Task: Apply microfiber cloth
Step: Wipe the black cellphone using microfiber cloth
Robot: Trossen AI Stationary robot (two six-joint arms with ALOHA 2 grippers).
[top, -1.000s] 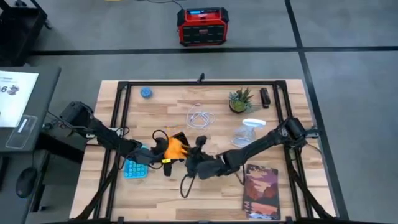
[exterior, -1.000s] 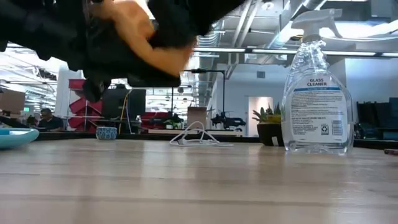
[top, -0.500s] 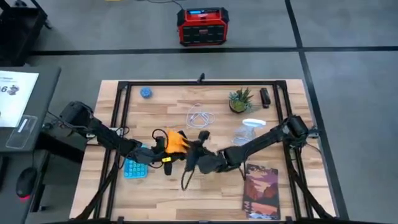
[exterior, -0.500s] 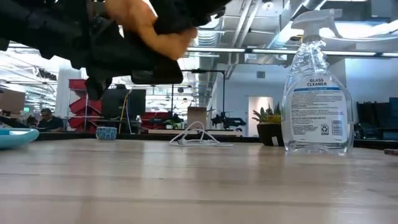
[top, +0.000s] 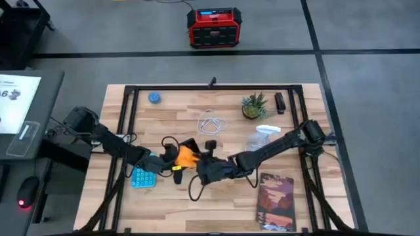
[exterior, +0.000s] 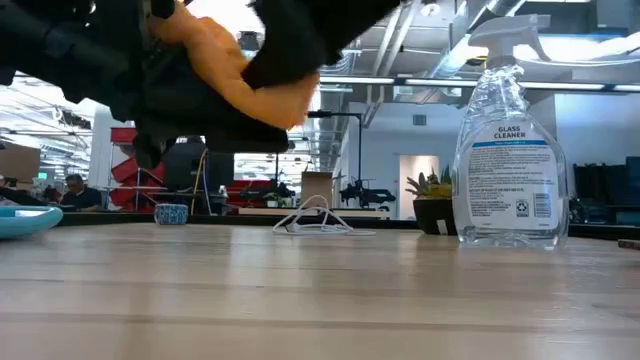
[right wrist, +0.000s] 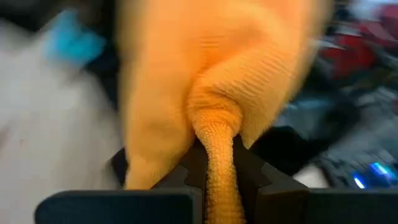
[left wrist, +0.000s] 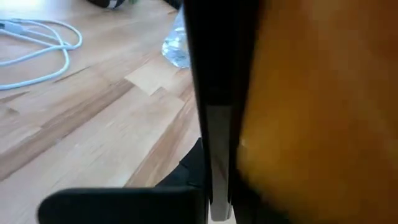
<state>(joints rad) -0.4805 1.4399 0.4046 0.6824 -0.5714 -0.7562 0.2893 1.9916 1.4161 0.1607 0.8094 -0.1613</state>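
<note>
Table: both arms reach in toward the middle — left arm from 9 o'clock, right arm from 3 o'clock — and the grippers meet just left of centre, raised off the wood as the low view shows.

Right gripper: fingers pinched tight on a fold of the cloth; in the right wrist view the orange fabric bunches up out of the closed fingertips and spreads wide beyond them. Firm hold, by the look of it.

Left gripper: holds a thin dark slab edge-on — probably the phone — clamped between its fingers, with the cloth pressed flat on one face of it, as the left wrist view shows.

Key relation: the cloth sits between the two grippers, at about 10 o'clock from the right gripper and right up against the left one. The right arm carries it; the left presents the surface. The slab's long axis cannot be read with certainty.

Judgement: the wipe needs the right gripper to slide the cloth across the slab's face while the left holds steady.

Nearby: calculator at 7 o'clock of the left gripper, spray bottle and book to the right.
</note>
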